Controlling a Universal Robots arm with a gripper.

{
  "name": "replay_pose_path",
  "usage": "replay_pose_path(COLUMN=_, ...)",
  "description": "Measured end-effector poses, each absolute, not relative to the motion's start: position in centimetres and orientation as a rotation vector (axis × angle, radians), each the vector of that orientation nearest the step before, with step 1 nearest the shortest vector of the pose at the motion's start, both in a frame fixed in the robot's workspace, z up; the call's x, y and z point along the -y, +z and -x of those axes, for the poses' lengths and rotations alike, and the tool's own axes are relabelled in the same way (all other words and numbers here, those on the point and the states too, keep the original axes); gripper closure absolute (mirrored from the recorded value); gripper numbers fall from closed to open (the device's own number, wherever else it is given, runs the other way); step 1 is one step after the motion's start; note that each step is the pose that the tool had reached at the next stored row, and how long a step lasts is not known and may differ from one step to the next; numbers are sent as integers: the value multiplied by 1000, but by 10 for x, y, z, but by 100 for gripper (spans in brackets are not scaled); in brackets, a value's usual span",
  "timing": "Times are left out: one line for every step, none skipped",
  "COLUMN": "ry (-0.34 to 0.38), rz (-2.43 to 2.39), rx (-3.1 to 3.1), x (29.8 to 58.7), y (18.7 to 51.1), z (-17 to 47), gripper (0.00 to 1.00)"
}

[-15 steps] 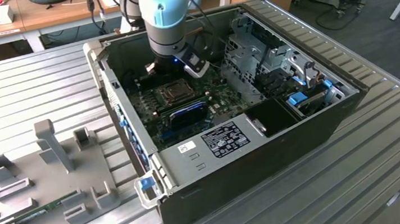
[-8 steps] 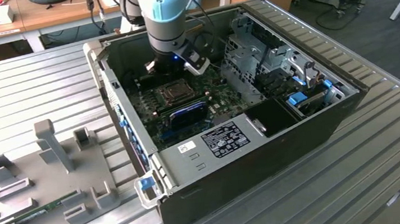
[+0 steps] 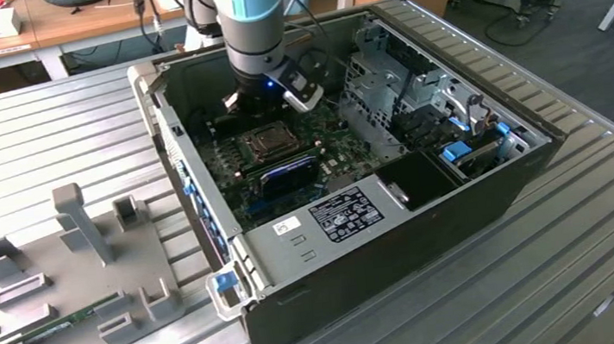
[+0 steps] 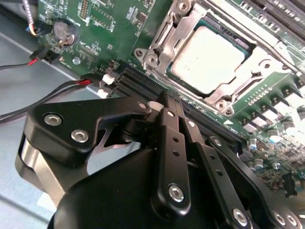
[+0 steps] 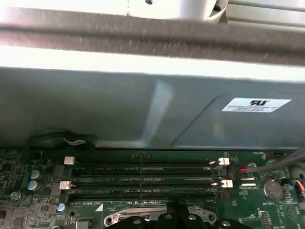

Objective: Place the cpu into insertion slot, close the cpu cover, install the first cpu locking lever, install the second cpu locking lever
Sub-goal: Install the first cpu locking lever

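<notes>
My gripper (image 4: 164, 102) hangs inside the open computer case (image 3: 495, 194), low over the green motherboard (image 4: 114, 28), with its black fingers (image 4: 167, 143) drawn together and nothing between them. In the second wrist view the fingertips meet just above the long black memory slots (image 4: 143, 83), right beside the insertion slot (image 4: 209, 52). The cpu (image 4: 207, 59) already lies flat in that socket, its dull grey metal top facing up. The cpu cover (image 4: 169, 31), a silvery frame with a large cut-out, lies down around the chip so that the chip shows through the opening. In the exterior view my arm (image 3: 255, 22) reaches down into the case from above, and the socket (image 3: 269, 142) sits just below my gripper (image 3: 259, 108) toward the camera. The first wrist view shows the memory slots (image 5: 143, 181) running side by side along the board, with the grey case wall (image 5: 143, 109) rising behind them. The case rests on a ribbed metal desk (image 3: 595, 261), and a grey fixture tray (image 3: 66, 286) lies on the desk at the exterior view's left, holding a narrow green memory stick (image 3: 64, 325).
</notes>
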State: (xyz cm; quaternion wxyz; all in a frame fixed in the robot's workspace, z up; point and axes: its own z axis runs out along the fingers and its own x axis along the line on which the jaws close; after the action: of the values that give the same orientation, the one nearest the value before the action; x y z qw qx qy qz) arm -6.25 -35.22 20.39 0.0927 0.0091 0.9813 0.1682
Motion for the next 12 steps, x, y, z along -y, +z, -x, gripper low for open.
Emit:
replay_pose_path(ry=492, rz=-27, rx=-2915, x=352, y=206, z=63, gripper=89)
replay_pose_path(ry=481, rz=-26, rx=-2918, x=352, y=207, z=62, gripper=89)
replay_pose_path(ry=467, rz=-25, rx=-2923, x=352, y=208, z=62, gripper=89)
replay_pose_path(ry=449, rz=-25, rx=-2931, x=352, y=208, z=62, gripper=89)
replay_pose_path(ry=432, rz=-24, rx=-2939, x=352, y=208, z=62, gripper=89)
replay_pose_path(ry=415, rz=-25, rx=-2949, x=352, y=208, z=62, gripper=89)
replay_pose_path(ry=398, rz=-26, rx=-2960, x=352, y=208, z=62, gripper=89)
replay_pose_path(ry=382, rz=-27, rx=-2972, x=352, y=208, z=62, gripper=89)
replay_pose_path(ry=366, rz=-28, rx=-2985, x=352, y=208, z=62, gripper=89)
replay_pose_path(ry=348, rz=-30, rx=-2999, x=352, y=208, z=62, gripper=89)
replay_pose_path(ry=331, rz=-31, rx=-3013, x=352, y=208, z=62, gripper=89)
replay_pose_path(ry=315, rz=-32, rx=-3024, x=352, y=208, z=62, gripper=89)
